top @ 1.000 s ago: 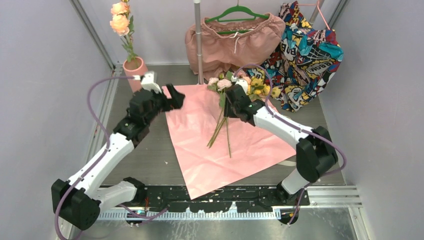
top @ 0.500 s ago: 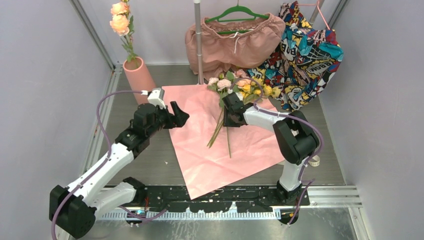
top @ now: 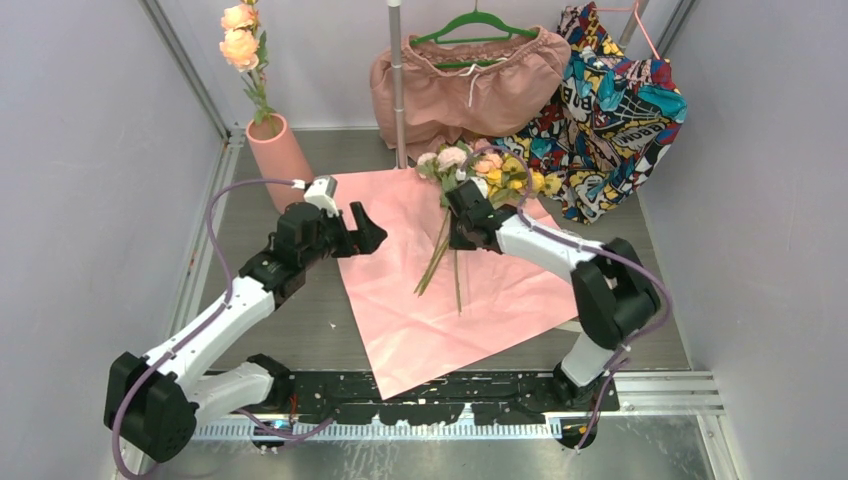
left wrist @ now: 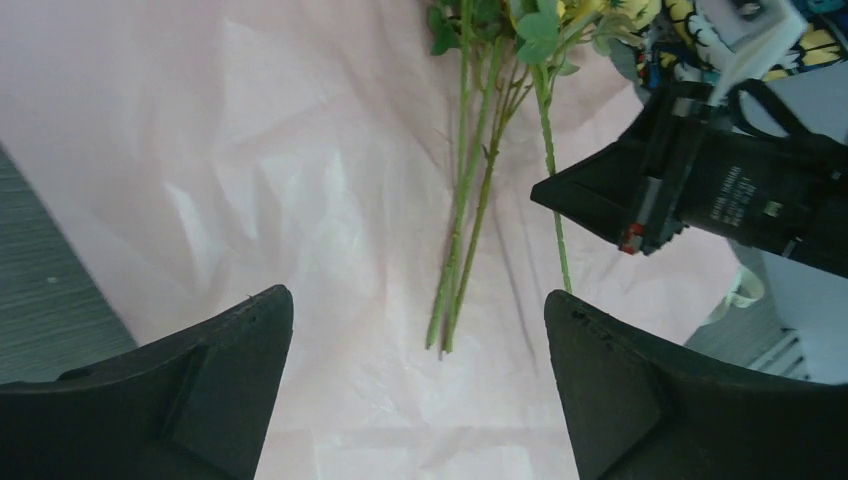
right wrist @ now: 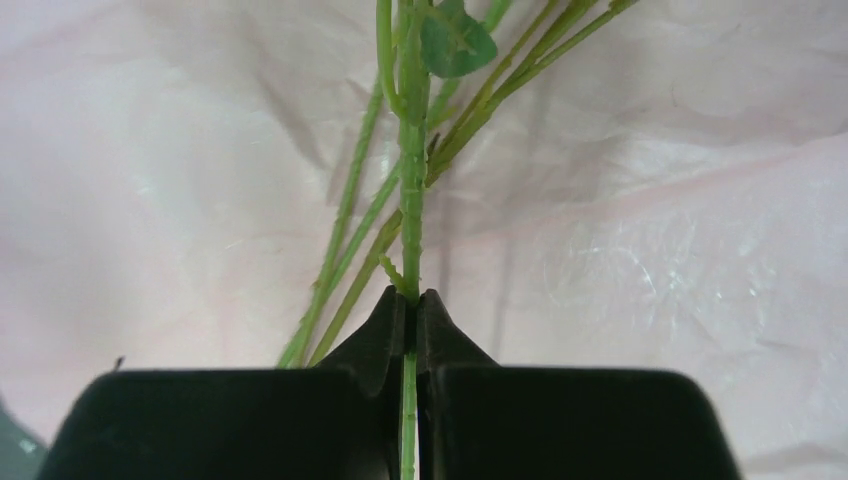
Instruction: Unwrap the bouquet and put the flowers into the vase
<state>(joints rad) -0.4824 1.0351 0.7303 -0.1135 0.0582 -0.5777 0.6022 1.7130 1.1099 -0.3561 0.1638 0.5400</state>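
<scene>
Right gripper (right wrist: 411,305) pinching one stem (right wrist: 412,220), left gripper (left wrist: 418,330) spread; paper (top: 400,290) laid open, flowers (top: 480,170) not in vase (top: 283,158) yet.

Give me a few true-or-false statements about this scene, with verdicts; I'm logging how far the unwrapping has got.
1. The right pincer is shut on a flower stem. True.
2. The left pincer grips the pink paper. False: it is open and holds nothing.
3. The flowers lie on the unfolded paper. True.
4. The vase is empty. False: it holds peach blooms.
</scene>
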